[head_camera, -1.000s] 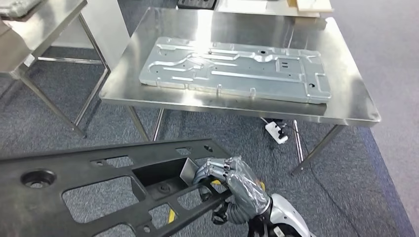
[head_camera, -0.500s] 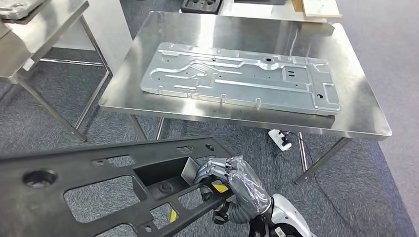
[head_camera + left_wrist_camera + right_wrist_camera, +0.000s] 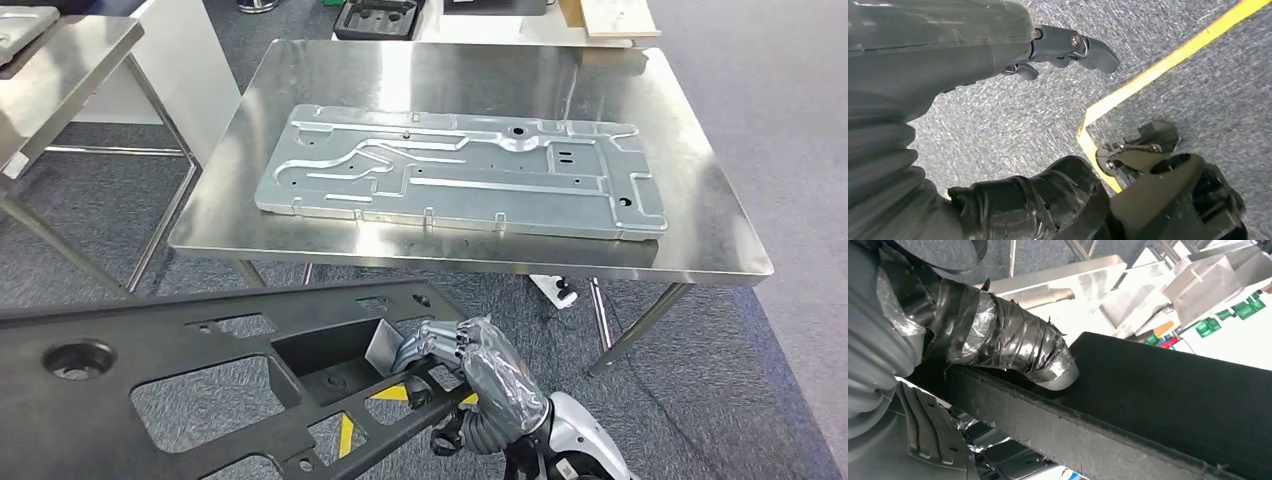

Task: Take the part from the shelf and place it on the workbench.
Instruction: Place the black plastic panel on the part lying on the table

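Head view: right hand [image 3: 478, 378], lower centre, grips the black part [image 3: 200, 380], which extends to the lower left; left hand's [image 3: 998, 200] state cannot be told.

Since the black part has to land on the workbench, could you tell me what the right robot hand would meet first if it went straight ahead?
Probably the workbench's near edge, judging from the head view. The right robot hand grips the black part lower than the tabletop, though depth is unclear.
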Controlling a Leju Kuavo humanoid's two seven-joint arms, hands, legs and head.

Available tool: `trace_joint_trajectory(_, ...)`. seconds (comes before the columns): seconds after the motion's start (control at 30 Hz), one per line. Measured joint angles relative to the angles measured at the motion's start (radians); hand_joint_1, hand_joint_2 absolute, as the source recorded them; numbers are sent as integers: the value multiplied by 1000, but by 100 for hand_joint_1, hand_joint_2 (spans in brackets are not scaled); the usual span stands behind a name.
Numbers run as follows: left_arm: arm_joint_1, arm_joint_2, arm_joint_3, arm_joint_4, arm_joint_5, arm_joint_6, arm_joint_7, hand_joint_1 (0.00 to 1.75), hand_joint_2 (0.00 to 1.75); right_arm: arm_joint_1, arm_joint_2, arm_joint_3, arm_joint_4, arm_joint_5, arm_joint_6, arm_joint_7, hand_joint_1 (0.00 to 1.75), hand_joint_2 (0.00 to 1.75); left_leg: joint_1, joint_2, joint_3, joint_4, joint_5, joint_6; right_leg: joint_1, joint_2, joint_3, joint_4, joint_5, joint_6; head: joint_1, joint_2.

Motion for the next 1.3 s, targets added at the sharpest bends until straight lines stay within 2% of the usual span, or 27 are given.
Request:
trace_joint_trajectory(0.07, 2, -1, 0, 0, 0, 0, 0, 0, 175, 1, 0, 0, 0, -3, 0, -3, 175, 175, 2, 11, 20, -11, 22, 13, 1, -5, -2, 20, -3, 9, 2, 0)
trace_joint_trajectory(0.13, 1, -3, 0, 0, 0, 1, 0, 0, 175, 0, 0, 0, 0, -7, -1, -6, 175, 175, 5, 21, 37, -14, 20, 23, 2, -33, -31, 82, -35, 16, 7, 0)
trace_joint_trajectory(0.2, -2, -3, 0, 0, 0, 1, 1, 0, 175, 0, 0, 0, 0, -7, -3, -8, 175, 175, 5, 28, 41, -14, 14, 30, 1, -55, -102, 203, -89, 23, 10, 0)
trace_joint_trajectory(0.23, -1, -2, 0, 0, 0, 2, 1, 0, 175, 1, 0, 0, 0, -6, -4, -8, 175, 175, 5, 31, 43, -14, 10, 32, -1, -58, -139, 255, -107, 26, 10, 0)
trace_joint_trajectory(0.27, -1, -2, 0, 0, 1, 2, 1, 0, 175, 3, 0, 0, 1, -3, -5, -8, 175, 175, 5, 33, 46, -14, 5, 32, -3, -59, -163, 279, -108, 28, 10, 0)
trace_joint_trajectory(0.3, 0, -2, 0, 0, 1, 2, 2, 0, 175, 4, 0, 0, 1, 0, -7, -8, 175, 175, 5, 34, 52, -13, 0, 31, -4, -60, -167, 265, -88, 29, 10, 0)
trace_joint_trajectory(0.33, 1, -3, 0, 0, 1, 2, 2, 0, 175, 5, 0, 0, 2, 2, -8, -8, 175, 175, 5, 34, 60, -13, -6, 29, -6, -61, -153, 216, -50, 28, 10, 0)
trace_joint_trajectory(0.37, 2, -3, 0, 0, 1, 2, 2, 0, 175, 5, 0, 0, 2, 3, -9, -8, 175, 175, 6, 35, 68, -13, -13, 25, -7, -64, -127, 144, -4, 26, 10, 0)
trace_joint_trajectory(0.4, 2, -4, 0, 0, 0, 2, 3, 0, 175, 4, 0, 0, 3, 4, -10, -8, 175, 175, 5, 35, 76, -12, -20, 20, -6, -67, -102, 80, 18, 24, 11, 0)
trace_joint_trajectory(0.47, 0, -4, 0, 0, 1, 2, 3, 0, 175, 4, 0, 0, 3, 4, -13, -7, 175, 175, 3, 35, 83, -12, -32, 7, -2, -71, -74, 11, 30, 14, 10, 0)
trace_joint_trajectory(0.5, -1, -4, 0, 0, 1, 3, 3, 0, 175, 4, 0, 0, 4, 5, -14, -7, 175, 175, 2, 36, 87, -10, -35, 1, 0, -71, -70, 9, 21, 7, 10, 0)
trace_joint_trajectory(0.57, 0, -3, 0, 0, 0, 3, 4, 0, 175, 5, 0, 0, 4, 5, -14, -6, 175, 175, 2, 36, 91, 1, -39, -9, -3, -67, -57, 6, 31, -7, 9, 0)
trace_joint_trajectory(0.6, -1, -3, 0, 0, 0, 3, 4, 0, 175, 5, 0, 0, 4, 5, -14, -5, 175, 175, 2, 37, 84, 24, -42, -13, -4, -66, -49, 5, 29, -13, 9, 0)
trace_joint_trajectory(0.63, -2, -3, 0, 0, 0, 3, 4, 0, 175, 4, 1, 0, 3, 5, -15, -5, 175, 175, 3, 37, 61, 64, -50, -17, -6, -66, -41, 3, 27, -18, 8, 0)
trace_joint_trajectory(0.73, -5, -3, -1, 0, 0, 2, 5, 0, 175, 3, 2, 0, 3, 5, -15, -5, 175, 175, 5, 37, -60, 241, -110, -27, -4, -65, -28, 0, 14, -29, 7, 0)
trace_joint_trajectory(0.77, -4, -3, -1, 0, 0, 2, 5, 0, 175, 3, 2, 0, 4, 5, -15, -5, 175, 175, 5, 37, -93, 274, -127, -28, -2, -64, -22, 0, 9, -30, 8, 0)
trace_joint_trajectory(0.8, -3, -3, -1, 0, 0, 2, 5, 0, 175, 4, 2, 0, 4, 5, -15, -5, 175, 175, 5, 37, -110, 275, -127, -25, 0, -62, -14, 0, 2, -31, 7, 0)
trace_joint_trajectory(0.83, -2, -3, -1, 0, 0, 2, 6, 0, 175, 4, 2, 0, 4, 5, -14, -5, 175, 175, 4, 37, -110, 244, -106, -21, 3, -59, -3, 0, -5, -31, 7, 0)
trace_joint_trajectory(0.9, -1, 0, -1, 0, 0, 2, 8, 0, 175, 4, 2, 0, 5, 5, -14, -5, 175, 175, -3, 36, -76, 114, -12, -3, 7, -56, 18, -1, -21, -30, 8, 0)
trace_joint_trajectory(0.93, -1, 2, -1, 0, 0, 2, 10, 0, 175, 4, 2, 0, 6, 5, -14, -4, 175, 175, -8, 35, -60, 64, 15, 6, 9, -54, 26, -1, -28, -27, 9, 0)
trace_joint_trajectory(0.97, -1, 4, -1, 0, -1, 2, 11, 0, 175, 3, 2, 0, 6, 6, -14, -4, 175, 175, -13, 33, -49, 29, 29, 15, 10, -53, 31, -2, -36, -22, 10, 0)
trace_joint_trajectory(1.03, 1, 5, -1, 0, -1, 2, 13, 0, 175, 3, 2, 0, 8, 7, -14, 1, 175, 175, -18, 31, -35, 7, 21, 25, 11, -51, 42, 6, -38, -10, 11, 0)
trace_joint_trajectory(1.1, 2, 4, -2, 0, -1, 2, 15, 0, 175, 1, 3, 0, 10, 11, -15, 9, 175, 175, -13, 32, -7, -9, 38, 32, 12, -54, 49, 26, -39, 0, 10, 0)
trace_joint_trajectory(1.13, 2, 4, -2, 0, -1, 1, 16, 0, 175, -1, 2, 0, 11, 14, -15, 13, 175, 175, -10, 33, 6, -12, 41, 35, 12, -55, 43, 48, -47, 4, 14, 0)
trace_joint_trajectory(1.2, -1, 5, -2, 0, -1, 2, 16, 0, 175, -5, 1, -1, 13, 23, -17, 20, 175, 175, -6, 35, 20, -15, 36, 40, 9, -58, -12, 143, -88, 13, 20, 0)
trace_joint_trajectory(1.27, -2, 6, -2, 0, -1, 2, 16, 0, 175, -6, -1, -2, 17, 30, -17, 28, 175, 175, -6, 35, 25, -15, 26, 41, 4, -59, -94, 252, -140, 21, 23, 0)
trace_joint_trajectory(1.3, -1, 6, -2, 0, -1, 2, 16, 0, 175, -6, -3, -3, 20, 32, -17, 31, 175, 175, -6, 35, 30, -14, 19, 40, 2, -60, -120, 272, -148, 23, 23, 0)
